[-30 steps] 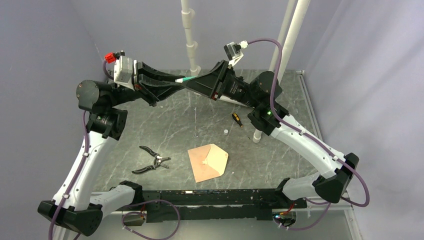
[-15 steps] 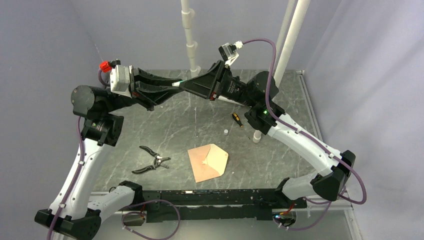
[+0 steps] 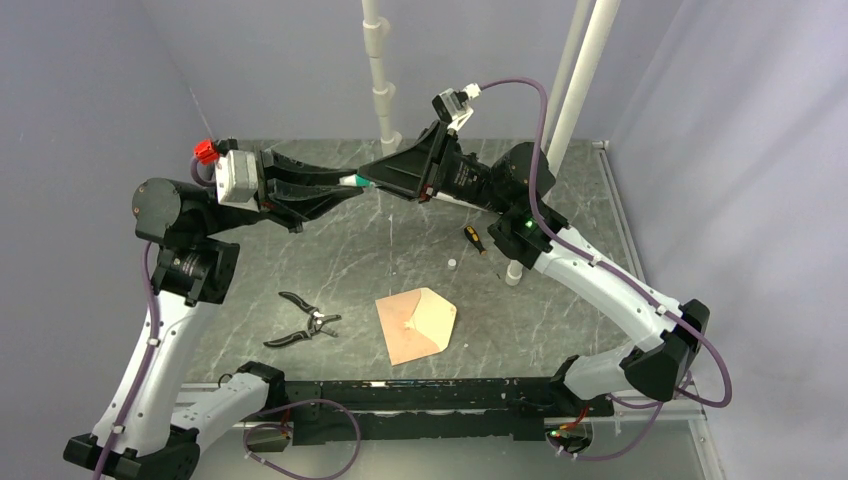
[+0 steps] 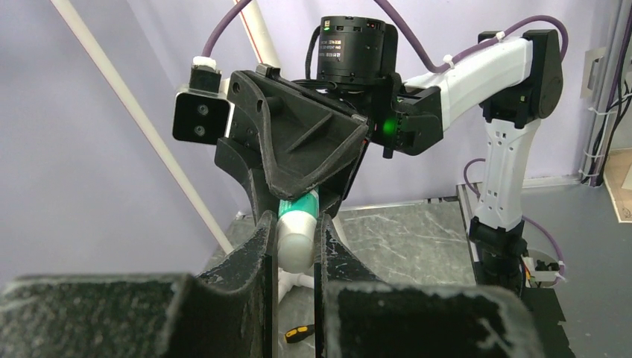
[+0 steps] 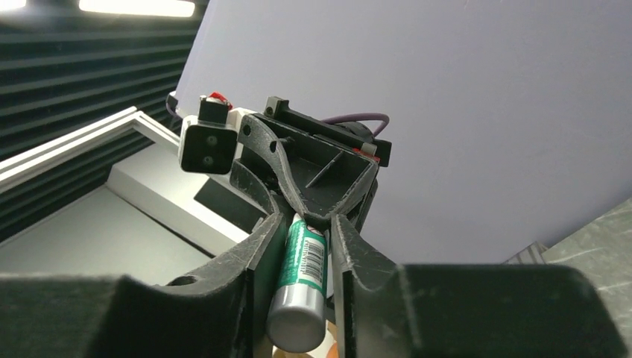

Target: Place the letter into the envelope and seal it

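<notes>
Envelope [image 3: 418, 325] flat on the desk [image 3: 350, 255], near centre, pale pointed flap rightward; pliers [image 3: 303, 322] left of it. Farther, screwdriver [image 3: 473, 238]. Farthest, raised: left hand [image 4: 294, 233] clamped on glue stick [image 5: 302, 276] at white cap, right hand [image 5: 302, 224] part open around green body.

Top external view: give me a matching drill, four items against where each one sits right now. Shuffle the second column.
Items
1. green tube
2. envelope
3. pliers
4. screwdriver

Places
A. flat on the table, front centre
B. on the table, close beside the right arm
C. off the table, clamped in left gripper, right gripper part open around it
D. on the table, left of the envelope

Pairs: 1-C, 2-A, 3-D, 4-B
</notes>
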`<state>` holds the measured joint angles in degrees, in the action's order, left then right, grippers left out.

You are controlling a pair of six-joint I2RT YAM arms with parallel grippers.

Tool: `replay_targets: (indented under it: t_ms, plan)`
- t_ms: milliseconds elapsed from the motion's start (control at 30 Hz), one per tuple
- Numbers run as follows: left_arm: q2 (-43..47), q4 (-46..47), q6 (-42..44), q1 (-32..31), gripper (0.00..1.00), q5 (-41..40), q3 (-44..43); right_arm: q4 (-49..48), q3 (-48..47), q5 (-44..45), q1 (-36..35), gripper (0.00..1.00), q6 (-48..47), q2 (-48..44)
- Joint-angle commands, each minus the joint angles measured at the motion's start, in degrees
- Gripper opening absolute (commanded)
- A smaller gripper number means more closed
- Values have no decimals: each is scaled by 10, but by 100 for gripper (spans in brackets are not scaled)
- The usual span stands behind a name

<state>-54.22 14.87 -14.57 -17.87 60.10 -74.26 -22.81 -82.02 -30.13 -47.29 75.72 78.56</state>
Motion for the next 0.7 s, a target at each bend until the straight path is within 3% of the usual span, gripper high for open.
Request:
replay_targets:
  t_ms: [0, 167, 267, 333, 667]
  plan:
    - [8, 4, 12, -1, 2, 5, -2, -16, -25, -1, 0, 29, 11, 4]
    - [10, -16, 24, -1, 2, -28, -3, -4, -43, -11, -9, 45, -11, 10]
    - [9, -19, 28, -1, 2, -40, -3, 1, -51, -18, -11, 48, -16, 16]
    - [8, -19, 29, -1, 2, -44, -2, -1, -52, -21, -11, 45, -13, 19]
    - [12, -55, 52, -1, 2, -61, -8, -4, -53, -17, -11, 8, -19, 24]
